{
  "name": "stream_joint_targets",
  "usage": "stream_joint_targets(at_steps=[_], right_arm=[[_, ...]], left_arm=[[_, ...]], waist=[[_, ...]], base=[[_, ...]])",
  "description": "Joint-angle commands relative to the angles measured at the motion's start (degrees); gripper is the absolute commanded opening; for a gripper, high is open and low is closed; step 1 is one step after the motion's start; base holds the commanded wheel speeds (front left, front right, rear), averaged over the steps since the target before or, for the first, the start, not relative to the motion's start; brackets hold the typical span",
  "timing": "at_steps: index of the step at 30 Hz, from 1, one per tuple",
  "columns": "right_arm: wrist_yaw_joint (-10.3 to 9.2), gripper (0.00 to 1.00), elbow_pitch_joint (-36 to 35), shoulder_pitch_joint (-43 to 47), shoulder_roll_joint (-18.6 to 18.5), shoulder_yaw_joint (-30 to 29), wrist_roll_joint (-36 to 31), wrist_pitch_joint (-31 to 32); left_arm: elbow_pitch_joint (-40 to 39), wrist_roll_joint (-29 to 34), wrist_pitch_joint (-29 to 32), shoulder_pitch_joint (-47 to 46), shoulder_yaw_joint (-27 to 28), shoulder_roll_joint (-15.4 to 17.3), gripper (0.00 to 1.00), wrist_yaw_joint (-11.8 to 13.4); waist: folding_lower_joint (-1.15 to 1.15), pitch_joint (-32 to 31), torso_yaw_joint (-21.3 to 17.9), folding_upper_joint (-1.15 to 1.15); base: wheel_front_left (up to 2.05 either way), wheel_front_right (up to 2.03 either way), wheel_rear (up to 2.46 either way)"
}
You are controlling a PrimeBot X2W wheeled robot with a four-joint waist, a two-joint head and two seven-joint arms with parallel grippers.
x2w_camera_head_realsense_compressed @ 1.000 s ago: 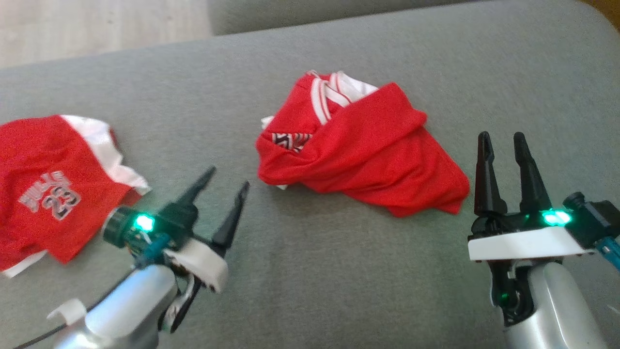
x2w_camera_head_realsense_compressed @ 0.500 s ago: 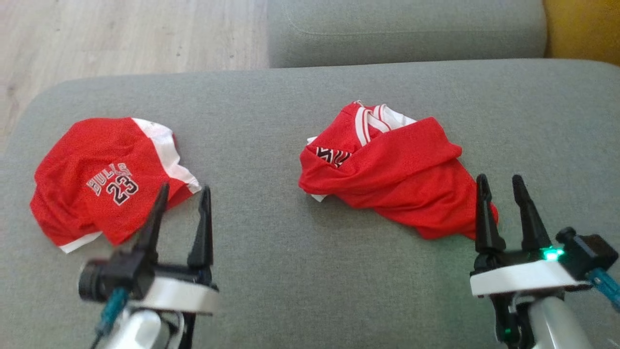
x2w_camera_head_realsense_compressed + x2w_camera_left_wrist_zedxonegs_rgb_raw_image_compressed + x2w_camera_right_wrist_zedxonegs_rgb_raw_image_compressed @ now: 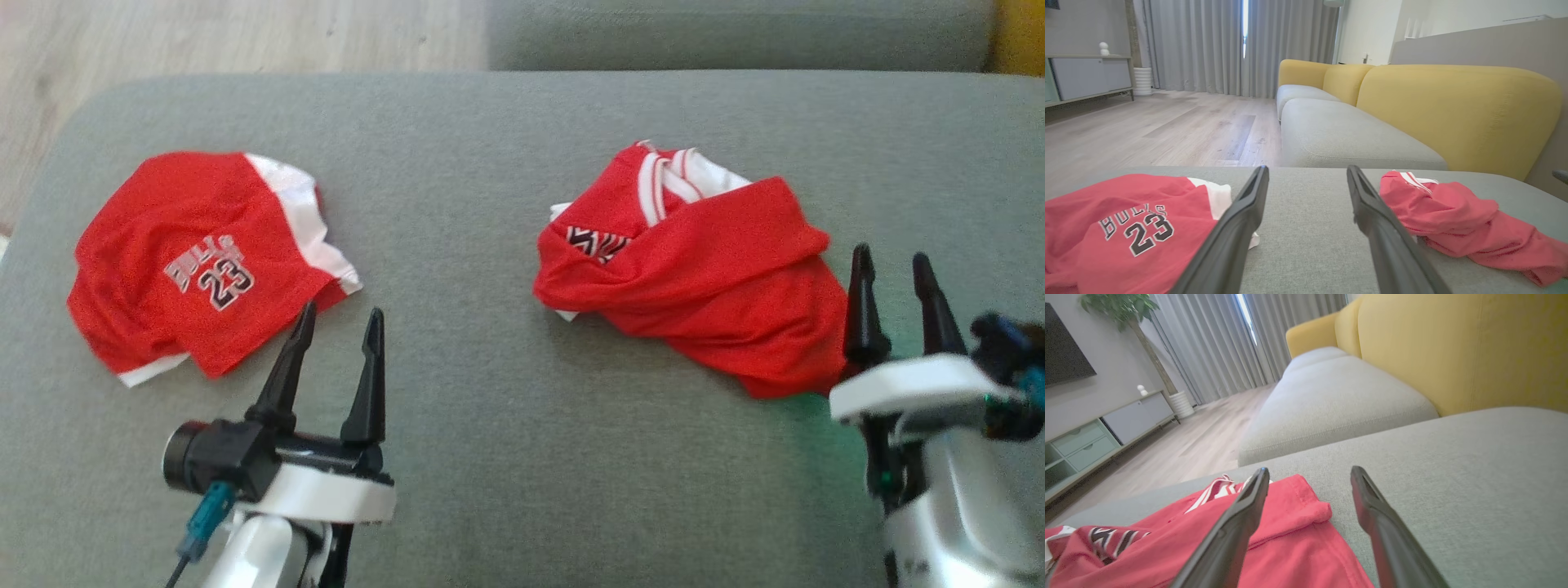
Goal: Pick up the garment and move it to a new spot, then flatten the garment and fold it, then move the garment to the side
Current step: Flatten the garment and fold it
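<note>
A crumpled red garment (image 3: 702, 278) with white collar trim lies right of centre on the grey cushion (image 3: 490, 457). A second red garment (image 3: 196, 261), folded with "BULLS 23" on top, lies at the left. My left gripper (image 3: 341, 310) is open and empty, its fingertips just below-right of the folded piece (image 3: 1118, 228). My right gripper (image 3: 891, 255) is open and empty at the crumpled garment's right edge. In the right wrist view its left finger overlaps the red cloth (image 3: 1290, 547) and its right finger is over bare cushion; the gripper (image 3: 1310, 470) holds nothing. The left gripper (image 3: 1307, 169) points between both garments.
The cushion's rounded left edge drops to a wooden floor (image 3: 245, 33). Another grey seat (image 3: 1339, 139) and a yellow backrest (image 3: 1453, 114) lie beyond the far edge. Bare cushion stretches between the two garments and in front of them.
The head camera has shifted, bringing the folded garment fully into view. My left gripper has swung from pointing up-right to pointing straight up the view. The garments lie as before.
</note>
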Motion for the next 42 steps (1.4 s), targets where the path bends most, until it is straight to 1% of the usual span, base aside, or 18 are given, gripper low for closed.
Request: stream_joint_targets(at_steps=[1,6,8,12,16,17,18,19,21,25,29,33,36,39,42], right_arm=[[-0.04,1.0,0.71,-4.13,-0.28,0.4,-0.47,1.55],[-0.04,1.0,10.43,-10.8,-0.28,-3.81,0.75,7.54],[-0.04,1.0,14.16,-13.07,-0.28,-5.65,1.08,9.05],[-0.04,1.0,19.77,-16.89,-0.28,-7.62,2.39,9.5],[-0.04,1.0,24.6,-19.83,-0.28,-8.13,3.39,8.95],[-0.04,0.78,25.68,-20.5,-0.28,-8.06,3.44,8.7],[-0.04,0.21,26.52,-21.18,-0.28,-7.84,3.37,8.15],[-0.04,0.0,26.94,-21.85,-0.28,-7.44,3.18,7.07],[-0.04,0.0,27.37,-23.22,-0.28,-6.74,3.36,4.57],[-0.04,0.0,27.49,-25.69,-0.28,-5.88,2.53,2.25],[-0.04,0.0,26.14,-31.37,-1.12,-5.86,0.23,2.83],[-0.04,0.0,23.37,-38.32,-3.33,-5.05,-1.72,3.94],[-0.04,0.0,21.58,-41.64,-5.23,-4.85,-3.79,4.31],[-0.04,0.0,19.6,-41.81,-6.49,-6.61,-4.89,4.46],[-0.04,0.0,17.01,-37.25,-7.29,-10.24,-7.11,4.47]], left_arm=[[-1.1,0.79,-0.54,-3.19,3.2,-0.48,1.0,-0.68],[0.26,2.63,-0.54,-3.85,5.23,-3.09,1.0,-3.32],[0.76,3.37,-0.54,-3.95,5.94,-3.9,1.0,-4.25],[1.51,4.65,-0.54,-4.18,7.28,-5.24,1.0,-5.6],[2.02,5.68,-0.54,-4.38,8.45,-6.14,1.0,-6.59],[2.15,5.92,-0.54,-4.43,8.67,-6.33,1.0,-6.81],[2.28,6.14,-0.54,-4.47,8.87,-6.51,1.0,-7.01],[2.45,6.35,-0.54,-4.49,9.06,-6.68,1.0,-7.18],[2.81,6.71,-0.54,-4.48,9.47,-6.98,1.0,-7.45],[3.23,7.02,-0.54,-4.38,10.22,-7.35,1.0,-7.72],[3.48,7.15,-0.54,-3.93,10.88,-7.76,1.0,-8.1],[3.51,6.98,-0.54,-3.1,11.57,-8.05,1.0,-8.29],[3.6,6.28,-0.54,-2.2,12.23,-8.19,1.0,-8.34],[3.98,5.98,-0.54,-1.38,13.07,-8.26,1.0,-8.35],[4.28,6.13,-0.54,-0.75,13.9,-8.3,1.0,-8.33]], waist=[[-0.01,1.59,1.74,0.0],[-0.01,3.3,4.05,0.0],[-0.01,3.83,4.82,0.0],[-0.01,4.66,6.04,0.0],[-0.01,5.41,6.44,0.0],[-0.01,5.57,6.47,0.0],[-0.01,5.65,6.47,0.0],[-0.01,5.64,6.42,0.0],[-0.01,5.35,6.15,0.0],[-0.01,4.42,5.4,0.0],[-0.01,2.61,4.65,0.0],[-0.01,0.86,4.28,0.0],[-0.01,-0.24,3.95,0.0],[-0.01,-1.06,3.32,0.0],[-0.01,-1.72,2.46,0.0]], base=[[0.0,0.0,0.0],[0.0,0.0,0.0],[0.0,0.0,0.0],[0.0,0.0,0.0],[0.0,0.0,0.0],[0.0,0.0,0.0],[0.0,0.0,0.0],[0.0,0.0,0.0],[0.0,0.0,0.0],[0.0,0.0,0.0],[0.0,0.0,0.0],[0.0,0.0,0.0],[0.0,0.0,0.0],[0.0,0.0,0.0],[0.0,0.0,0.0]])
